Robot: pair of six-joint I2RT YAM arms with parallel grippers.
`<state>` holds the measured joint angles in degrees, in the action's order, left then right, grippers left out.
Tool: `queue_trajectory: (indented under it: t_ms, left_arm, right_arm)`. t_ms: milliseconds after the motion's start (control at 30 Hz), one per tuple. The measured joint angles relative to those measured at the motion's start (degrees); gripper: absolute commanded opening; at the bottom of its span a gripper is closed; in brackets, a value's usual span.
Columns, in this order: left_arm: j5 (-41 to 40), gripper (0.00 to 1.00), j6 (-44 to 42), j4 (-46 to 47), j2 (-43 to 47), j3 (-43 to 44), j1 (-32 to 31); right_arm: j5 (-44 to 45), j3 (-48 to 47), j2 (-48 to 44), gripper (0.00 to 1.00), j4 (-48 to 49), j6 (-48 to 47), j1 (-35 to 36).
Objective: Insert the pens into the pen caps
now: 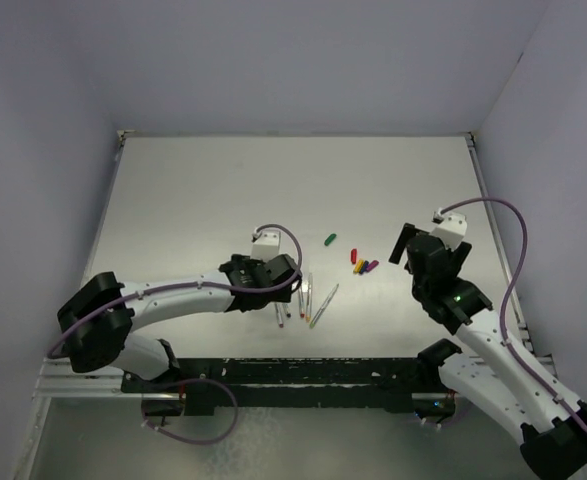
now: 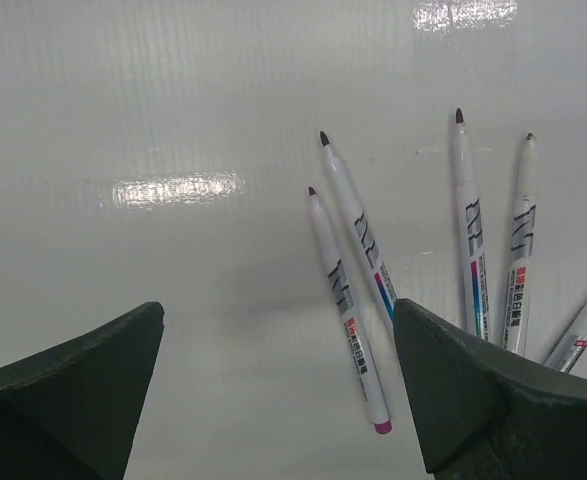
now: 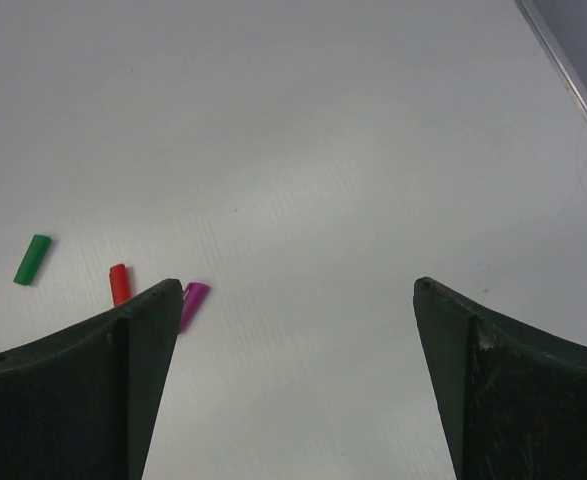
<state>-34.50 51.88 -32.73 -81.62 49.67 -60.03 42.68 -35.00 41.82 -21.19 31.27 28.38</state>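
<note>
Pens (image 2: 348, 310) slim, white-barrelled, dark-tipped, uncapped

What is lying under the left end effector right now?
Five pens on the white table. One lies fully visible between the left end effector's open fingers; one of them covers the lower ends of the other four.

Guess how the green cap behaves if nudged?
The green cap looks round and lies on its side, so it would probably roll. Tiny plastic, likely very light. The table looks glossy, so it may skid.
</note>
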Motion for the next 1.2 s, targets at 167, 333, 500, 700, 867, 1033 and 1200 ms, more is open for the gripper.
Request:
queue_trajectory:
  t_ms: [167,333,500,700,867,1033,1200]
  left_arm:
    - [2.2,0.95,0.9,0.5,-3.1,0.0,0.0]
    - [3.5,0.88,2.8,0.3,-4.7,0.0,0.0]
    - [4.6,0.78,4.2,-0.1,-5.7,0.0,0.0]
    - [5.0,0.75,5.4,-1.7,-7.8,0.0,0.0]
    - [5.2,0.76,5.9,-2.2,-9.1,0.0,0.0]
    - [5.4,0.72,6.1,-2.4,-9.6,0.5,0.0]
    - [5.6,0.66,6.6,-3.6,-9.7,0.6,0.0]
  right_arm:
    - [0.2,0.0,-0.2,1.0,0.0,0.1,0.0]
    - [0.5,0.0,-0.2,1.0,-0.2,0.7,0.0]
    - [1.3,0.0,-0.3,1.0,-0.8,1.6,0.0]
    - [1.3,0.0,-0.7,1.0,-0.8,1.6,0.0]
    - [1.2,0.0,-0.7,1.0,-0.9,1.6,0.0]
    - [1.2,0.0,-0.7,1.0,-0.9,1.6,0.0]
    - [1.2,0.0,-0.7,1.0,-1.2,1.6,0.0]
